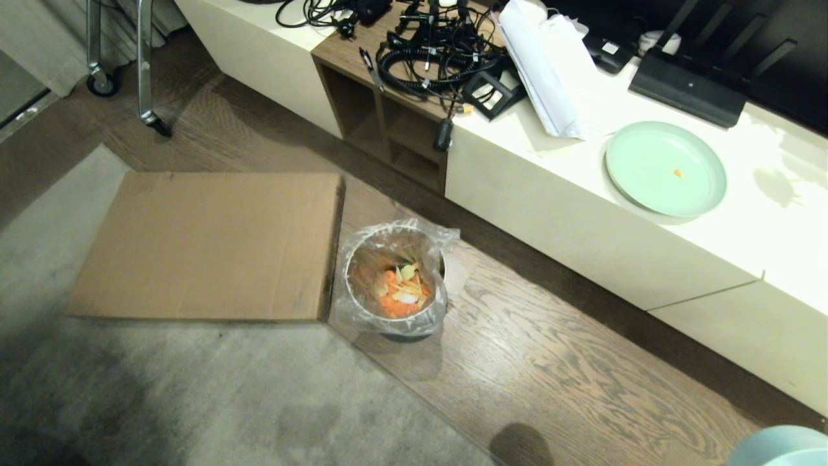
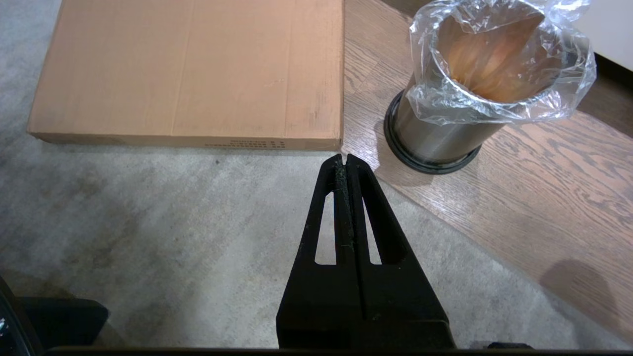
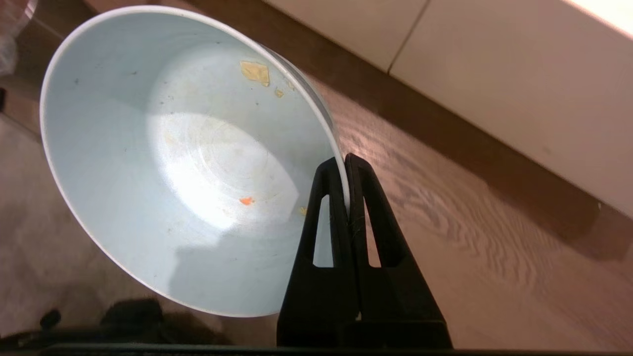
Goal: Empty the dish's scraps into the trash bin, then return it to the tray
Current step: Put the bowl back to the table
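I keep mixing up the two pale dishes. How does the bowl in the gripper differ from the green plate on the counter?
The dish is a deep, pale blue-white bowl; the green plate is flat and mint-green. The dish hangs tilted over the floor, its rim pinched by the right gripper; the plate lies level on the white counter, untouched. Both are round and nearly empty, each with an orange crumb.

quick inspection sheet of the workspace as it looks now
surface: wood floor meeting grey carpet
job's things: trash bin on the floor, scraps inside; dish nearly empty, a few bits stuck; tray: nothing seen
clutter: flat cardboard box beside the bin; mint-green plate and papers on the cabinet
grippers: right hand shut on the dish rim; left hand shut, empty, over the carpet
cables: black tangle on the cabinet top
surroundings: wheeled metal stand
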